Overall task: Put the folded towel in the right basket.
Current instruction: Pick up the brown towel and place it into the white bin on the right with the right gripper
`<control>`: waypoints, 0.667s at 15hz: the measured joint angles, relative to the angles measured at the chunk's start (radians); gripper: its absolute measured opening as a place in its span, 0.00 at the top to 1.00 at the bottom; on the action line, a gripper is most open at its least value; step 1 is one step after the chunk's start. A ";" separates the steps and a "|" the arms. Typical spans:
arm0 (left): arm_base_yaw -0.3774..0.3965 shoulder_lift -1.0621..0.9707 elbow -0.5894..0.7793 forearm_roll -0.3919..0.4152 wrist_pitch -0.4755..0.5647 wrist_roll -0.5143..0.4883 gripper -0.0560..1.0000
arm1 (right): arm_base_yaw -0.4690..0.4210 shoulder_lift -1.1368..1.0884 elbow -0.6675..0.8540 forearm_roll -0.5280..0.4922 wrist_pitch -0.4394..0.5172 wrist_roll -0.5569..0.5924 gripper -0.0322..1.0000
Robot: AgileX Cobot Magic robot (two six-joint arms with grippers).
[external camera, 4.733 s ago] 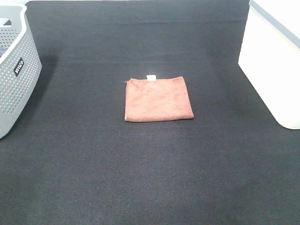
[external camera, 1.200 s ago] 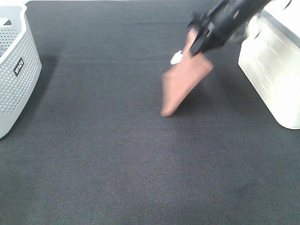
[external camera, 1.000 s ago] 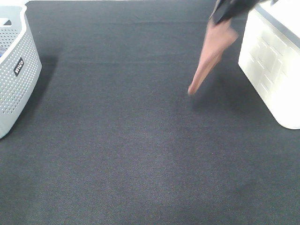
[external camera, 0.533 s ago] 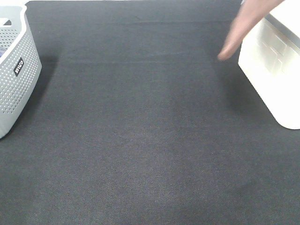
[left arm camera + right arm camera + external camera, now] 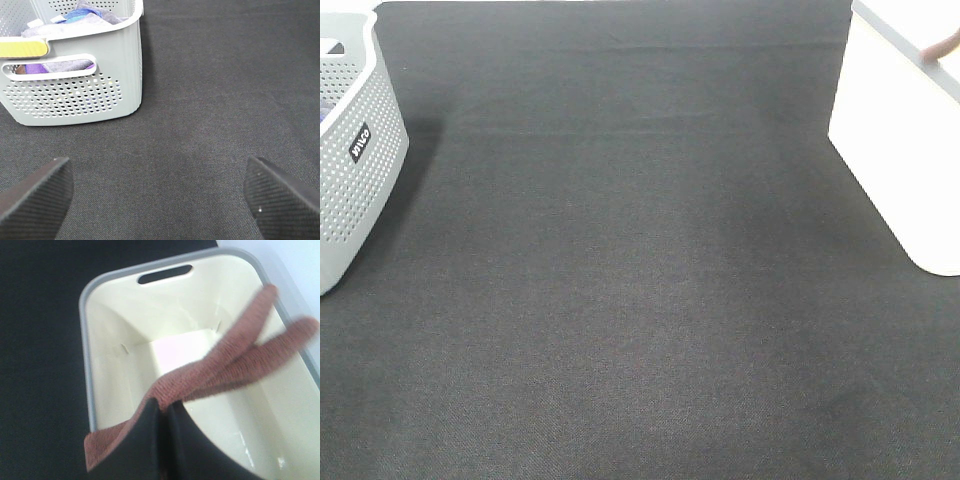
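Right gripper [image 5: 161, 412] of mine clamps the folded towel [image 5: 225, 362] over the right basket [image 5: 86, 340]. Black cloth covers the table [image 5: 620, 300]; the towel's ends blur.

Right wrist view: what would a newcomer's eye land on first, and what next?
The rust-brown towel hangs in the shut right gripper over the open white basket. In the high view, a grey perforated basket stands at the left edge of the dark mat; the left wrist view shows coloured cloth inside it.
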 joint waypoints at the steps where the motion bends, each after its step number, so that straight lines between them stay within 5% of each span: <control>1: 0.000 0.000 0.000 0.000 0.000 0.000 0.12 | -0.034 0.028 0.000 0.040 0.000 0.000 0.97; 6: 0.000 0.000 0.000 0.000 0.000 0.000 0.12 | -0.078 0.166 0.000 0.106 -0.001 0.009 0.97; 8: 0.000 0.000 0.000 0.000 0.000 0.000 0.12 | -0.078 0.217 0.000 0.105 0.008 0.054 0.87; 10: 0.000 0.000 0.000 0.000 0.000 0.000 0.12 | -0.078 0.245 0.000 0.087 0.034 0.081 0.58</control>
